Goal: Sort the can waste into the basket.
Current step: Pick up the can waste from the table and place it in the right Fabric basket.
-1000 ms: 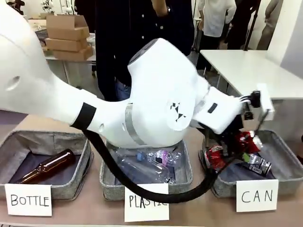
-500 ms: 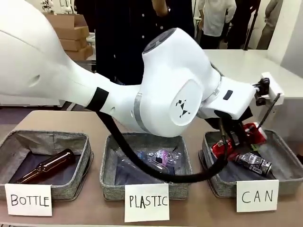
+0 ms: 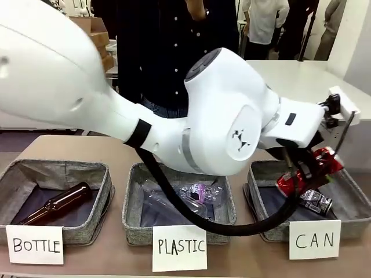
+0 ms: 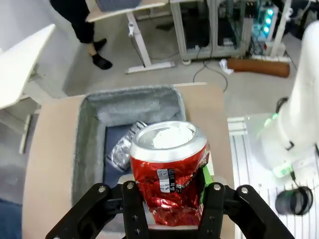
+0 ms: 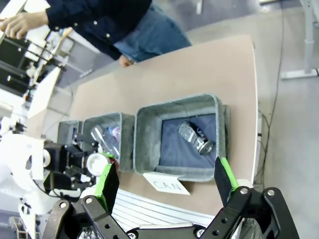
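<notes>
Sideways goes the left arm, and the red can (image 4: 169,169) has moved with it: a second ago it was already up at the CAN basket (image 3: 264,229), now it still hangs above the basket, held clear of the fabric. The left gripper (image 4: 169,209) has its fingers partly closed around the can's crumpled red body, silver end pointing outward. The silver-and-black can (image 3: 316,201) lies inside the basket on the dark lining, just beyond the red one. The right gripper (image 5: 164,181) hovers high over the table, fingers spread wide, nothing in them.

That red can looks light and thin-walled, already dented, so it should give under squeeze rather than resist; the painted sides may be slick. Across the middle of the body, as now, seems the sound hold, since the rims are stiffer but narrower. Release should be easy, a short drop.
</notes>
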